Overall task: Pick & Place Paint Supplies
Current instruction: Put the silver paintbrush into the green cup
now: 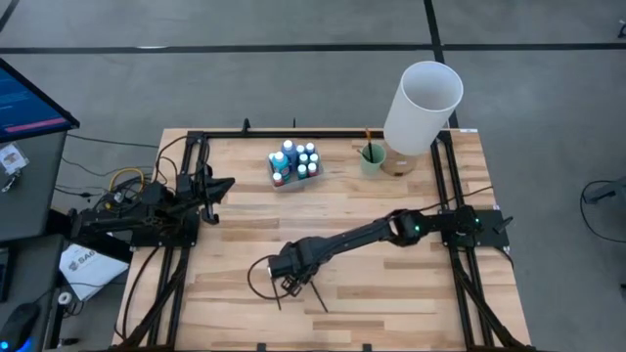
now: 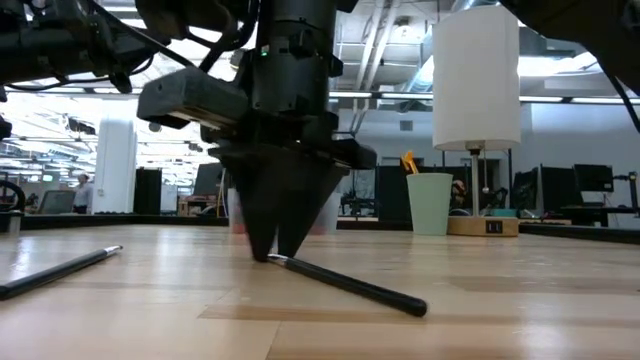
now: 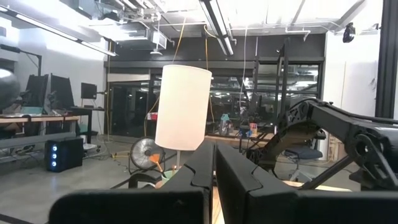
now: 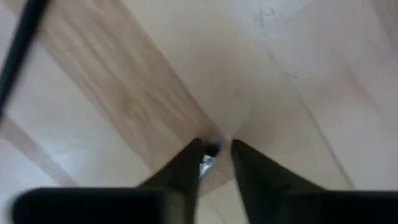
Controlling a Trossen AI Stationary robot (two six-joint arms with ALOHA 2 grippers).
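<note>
A thin dark brush [image 2: 350, 285] lies on the wooden table near its front middle. My right gripper [image 2: 272, 255] points straight down onto one end of it, fingers closing in around that end [image 4: 211, 150]. A second dark brush [image 2: 60, 270] lies flat on the table close by. Several small paint bottles [image 1: 294, 161] stand grouped in a small tray at the far middle. My left gripper [image 1: 227, 186] waits shut at the table's left side, raised and touching nothing. My right gripper is closing on the brush, not yet gripping it, with one finger on each side, right at one end [image 4: 207, 162], where a pale metal bit shows. The fingers come from above, pointing down, and lie across the brush. The brush still lies on the table along its whole length [image 2: 400, 300].
A pale green cup [image 1: 373, 156] with an orange-handled brush in it stands at the far right. Beside it is a tall white cylinder [image 1: 423, 108] on a wooden base. A black frame [image 1: 293, 135] rims the table. A loose cable loop [image 1: 258, 276] hangs by my right gripper.
</note>
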